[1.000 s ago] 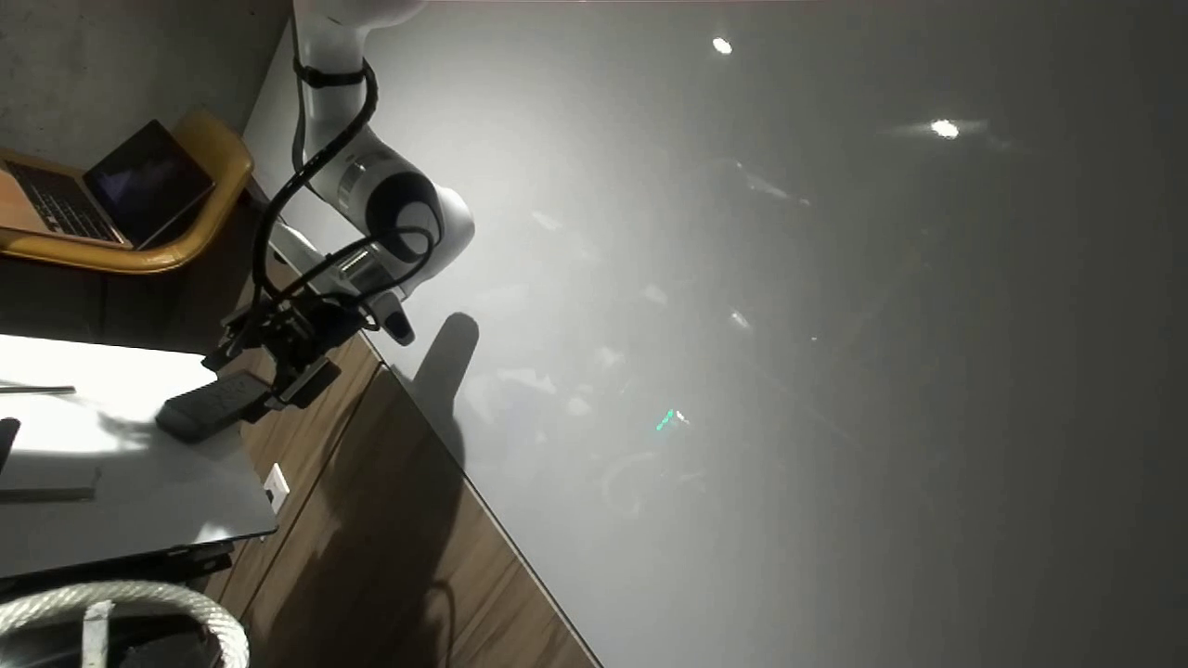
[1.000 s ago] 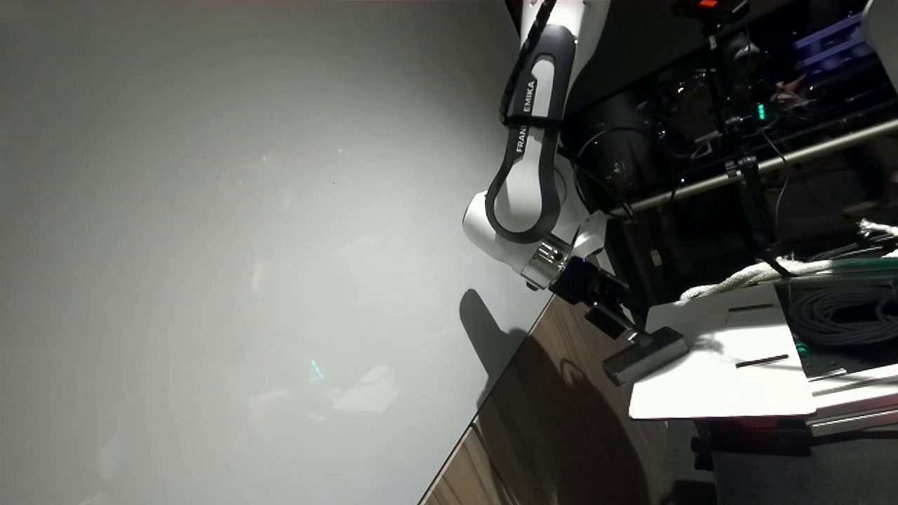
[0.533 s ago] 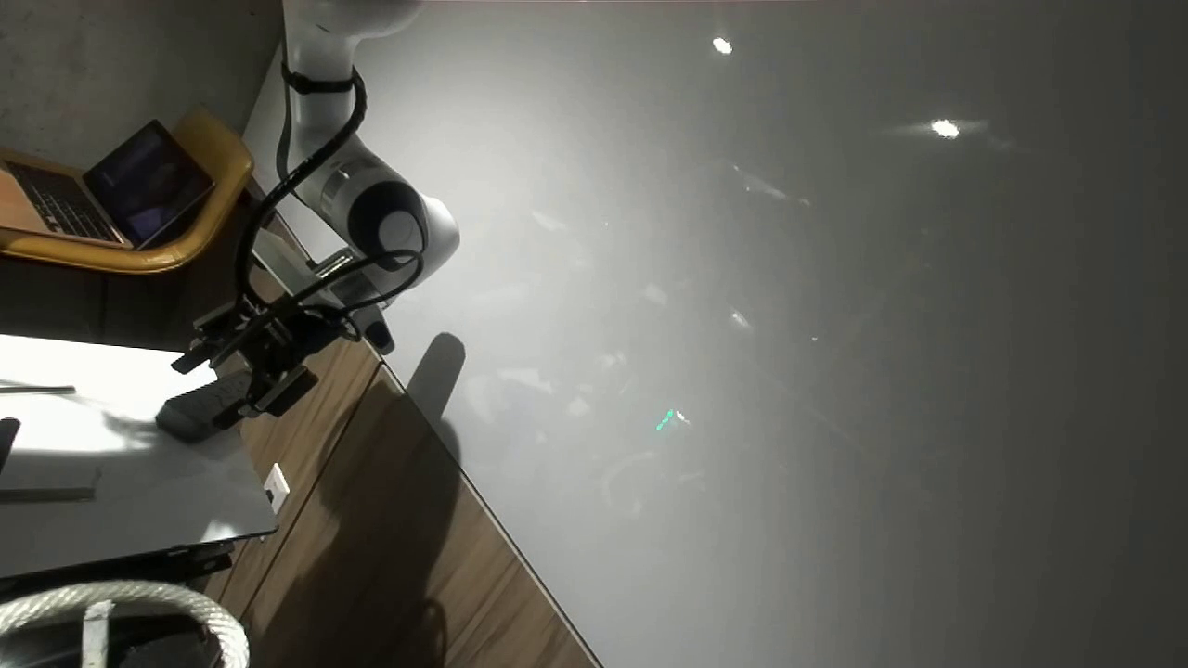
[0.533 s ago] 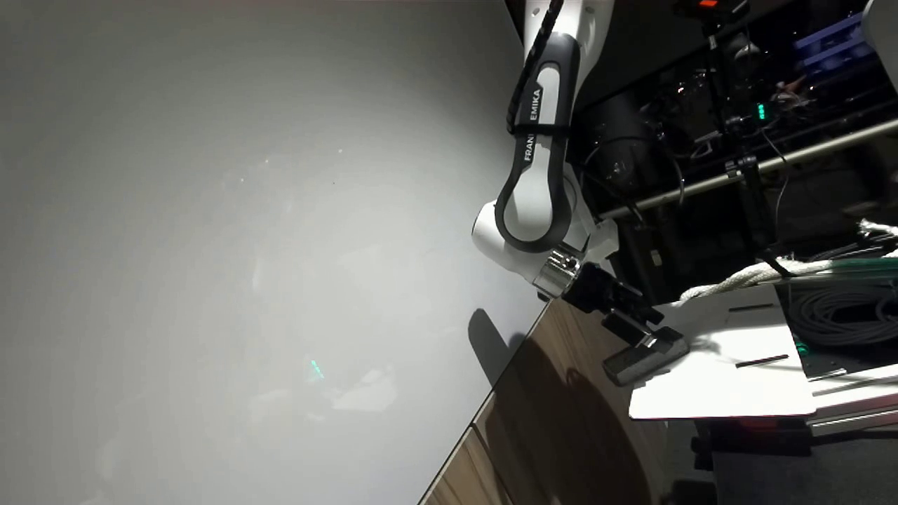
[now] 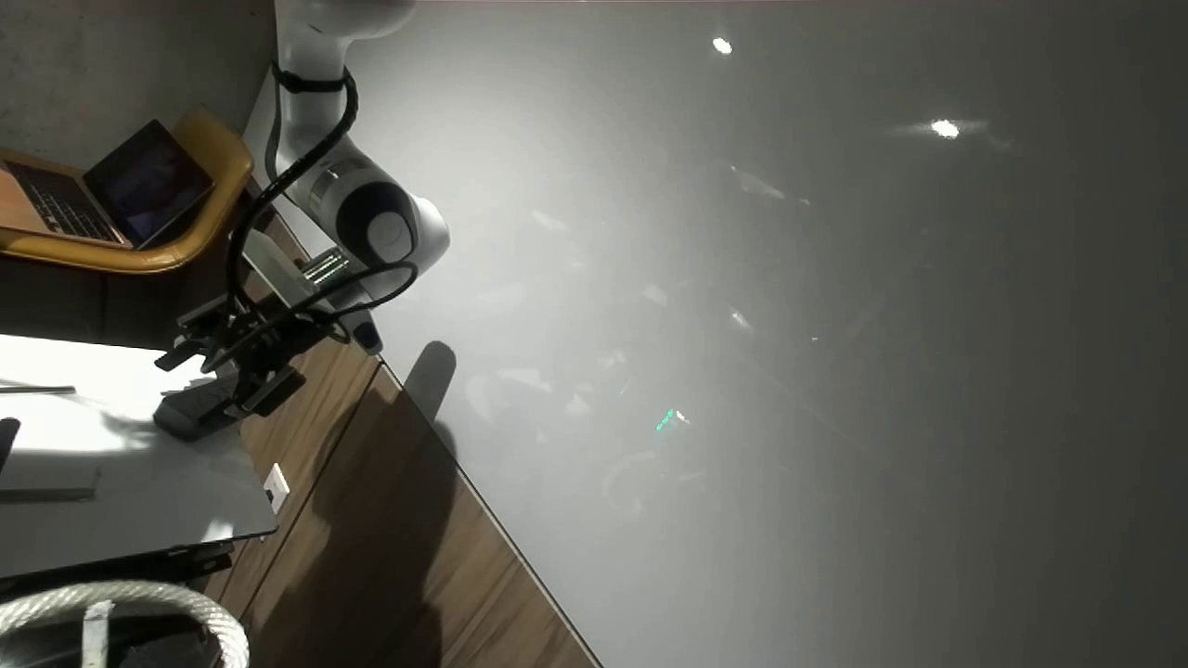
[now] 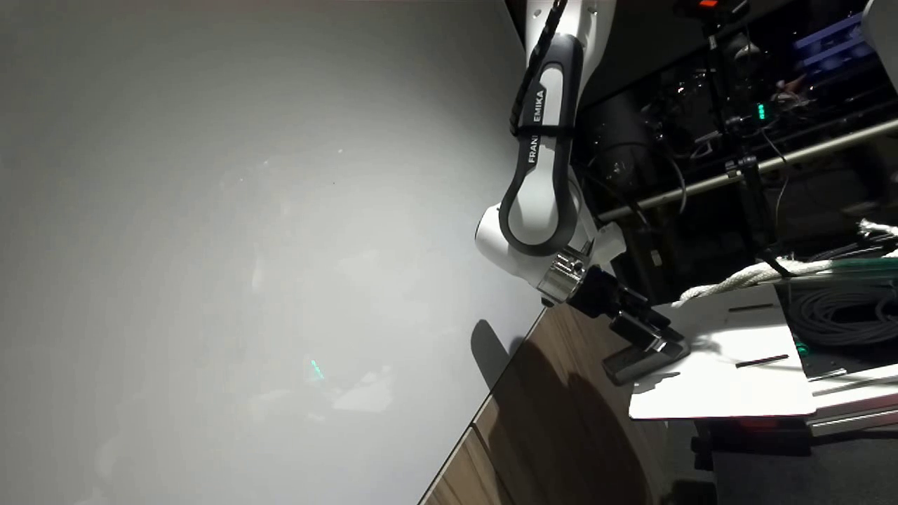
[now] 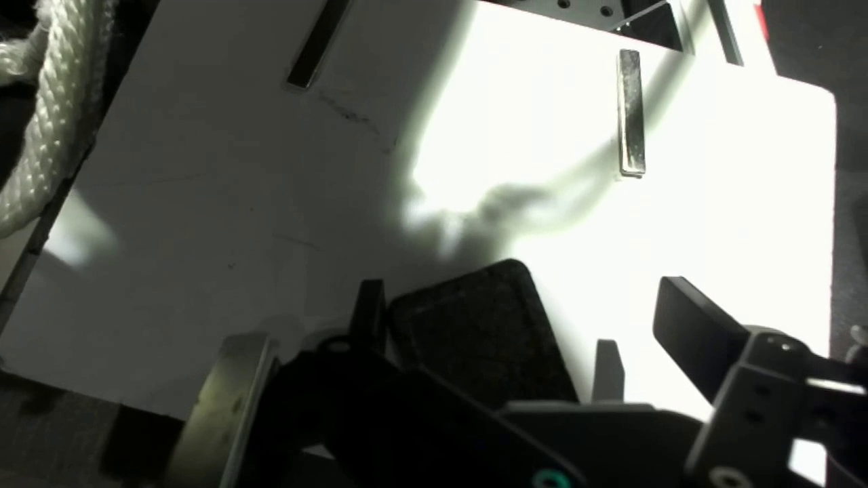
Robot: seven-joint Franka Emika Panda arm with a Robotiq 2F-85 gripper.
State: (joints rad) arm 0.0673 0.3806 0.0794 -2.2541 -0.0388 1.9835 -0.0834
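Where the block (image 7: 488, 346) lies: on the white panel (image 7: 203, 224), seen in the wrist view between the fingers of the tool (image 7: 505, 305); its near part hidden.
Tool jaws: spread wide, not clamped; one finger close beside the block, contact unclear.
Bars (image 7: 631, 112): two, narrow, on the panel, apart from the block.
Rope (image 7: 57, 108): white, braided, along the panel's edge.
Laptop (image 5: 148, 181): on a yellow chair (image 5: 209, 237).

Block (image 7: 481, 332) on the panel (image 7: 203, 217), laptop (image 5: 121, 195) on the chair (image 5: 223, 167)
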